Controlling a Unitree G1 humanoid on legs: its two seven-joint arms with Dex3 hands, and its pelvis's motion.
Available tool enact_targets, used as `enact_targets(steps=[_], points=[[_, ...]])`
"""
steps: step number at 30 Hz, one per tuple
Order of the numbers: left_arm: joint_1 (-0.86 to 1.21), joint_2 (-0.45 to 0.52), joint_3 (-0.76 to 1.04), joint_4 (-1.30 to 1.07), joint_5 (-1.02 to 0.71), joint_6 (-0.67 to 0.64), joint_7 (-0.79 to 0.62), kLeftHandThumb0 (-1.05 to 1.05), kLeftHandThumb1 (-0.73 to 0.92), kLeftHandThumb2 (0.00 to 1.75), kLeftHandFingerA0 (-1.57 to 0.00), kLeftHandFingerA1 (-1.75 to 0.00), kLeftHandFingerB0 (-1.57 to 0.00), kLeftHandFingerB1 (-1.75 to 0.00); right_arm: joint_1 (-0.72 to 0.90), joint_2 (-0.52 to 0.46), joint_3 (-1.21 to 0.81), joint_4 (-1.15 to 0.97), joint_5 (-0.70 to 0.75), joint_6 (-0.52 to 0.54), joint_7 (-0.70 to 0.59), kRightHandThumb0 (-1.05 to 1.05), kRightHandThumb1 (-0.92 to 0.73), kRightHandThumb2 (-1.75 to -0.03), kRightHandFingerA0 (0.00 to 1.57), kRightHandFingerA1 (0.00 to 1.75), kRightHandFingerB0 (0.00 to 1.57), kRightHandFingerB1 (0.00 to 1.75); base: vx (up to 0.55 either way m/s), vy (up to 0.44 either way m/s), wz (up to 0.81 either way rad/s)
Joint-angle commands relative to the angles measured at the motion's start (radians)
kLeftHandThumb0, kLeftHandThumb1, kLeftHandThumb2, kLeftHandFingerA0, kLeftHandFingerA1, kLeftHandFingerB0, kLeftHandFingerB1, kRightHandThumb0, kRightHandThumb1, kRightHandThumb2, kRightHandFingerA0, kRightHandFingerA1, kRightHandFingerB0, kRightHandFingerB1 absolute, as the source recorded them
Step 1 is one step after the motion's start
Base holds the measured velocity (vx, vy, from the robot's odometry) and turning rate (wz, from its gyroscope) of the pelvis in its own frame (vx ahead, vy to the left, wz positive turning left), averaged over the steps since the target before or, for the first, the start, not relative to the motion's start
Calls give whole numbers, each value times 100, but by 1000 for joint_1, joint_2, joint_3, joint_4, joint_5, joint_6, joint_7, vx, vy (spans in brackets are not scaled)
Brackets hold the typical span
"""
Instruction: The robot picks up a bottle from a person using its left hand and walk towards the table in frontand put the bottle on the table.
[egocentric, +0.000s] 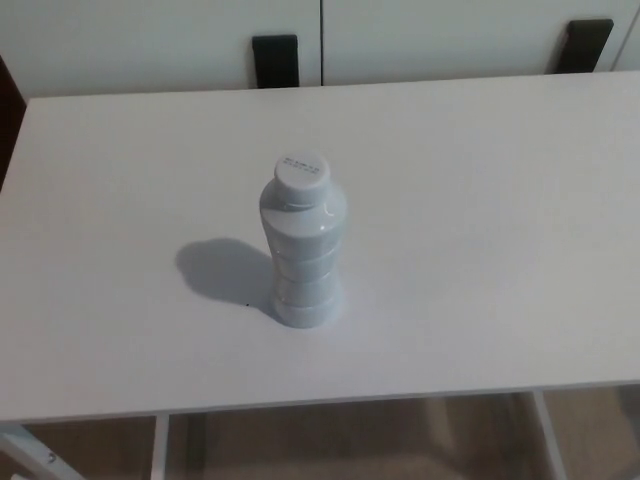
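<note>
bottle (302, 250): pale, ribbed, standing upright on the bench, a little left of the picture's middle
cap (301, 172): white, on the bottle's top, faint small print across it, too small to read
shadow (222, 268): falls on the bench to the picture's left of the bottle, touching its base
bench (480, 220): white top, fills most of the view; white frame legs show below its near edge
far side: white panels behind the bench, with two dark blocks (275, 60) against them
floor (350, 440): beige, seen under the near edge
</note>
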Motion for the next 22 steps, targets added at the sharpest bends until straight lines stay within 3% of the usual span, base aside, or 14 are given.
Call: enact_targets(steps=[1,2,4,7,8,13,14,19,20,22], points=[[-252,98,-127,565,374,-212,239,-68,77,63,-18,-34,-18,-32,3,-50,9,15,-17,36,36,-52,-66,-60,49,41,51,39,0,0,0],[-384,103,-157,742,383,-170,302,-35,54,109,0,-49,0,-48,-4,-50,8,13,-16,37,31,-52,-67,-60,48,41,49,38,0,0,0],[-460,105,-187,844,413,-133,391,-35,54,109,0,-49,0,-47,-7,-50,20,14,-31,40,9,-52,-67,-60,51,41,50,38,0,0,0],[-475,111,-199,879,407,-154,397,-35,54,109,0,-49,0,-47,-7,-51,22,14,-30,40,9,-52,-67,-60,51,41,50,38,0,0,0],[-520,121,-231,944,430,-142,416,-68,73,107,0,-30,-4,-36,1,-46,19,16,-26,37,9,-52,-67,-60,50,41,50,39,0,0,0],[-632,150,-350,1099,507,-95,494,-69,72,105,-4,-36,-4,-39,29,-33,12,19,-15,34,2,-51,-66,-60,50,41,49,39,0,0,0],[-659,151,-373,1124,524,-66,521,-63,92,68,-20,-31,-21,-32,35,-32,12,19,-14,28,0,-51,-66,-60,49,42,48,38,0,0,0],[-736,163,-451,1224,550,-54,604,-63,92,71,-22,-34,-24,-35,47,-24,17,19,-19,25,-13,-53,-67,-60,50,41,49,38,0,0,0],[-738,143,-404,1246,482,-41,577,-68,76,111,-2,-39,-2,-34,42,-14,1,23,0,38,2,-57,-65,-60,47,39,48,38,0,0,0],[-741,114,-350,1280,400,-48,552,-69,76,111,-3,-42,-3,-36,28,-4,-28,25,33,60,36,-58,-66,-60,46,40,47,38,0,0,0]])
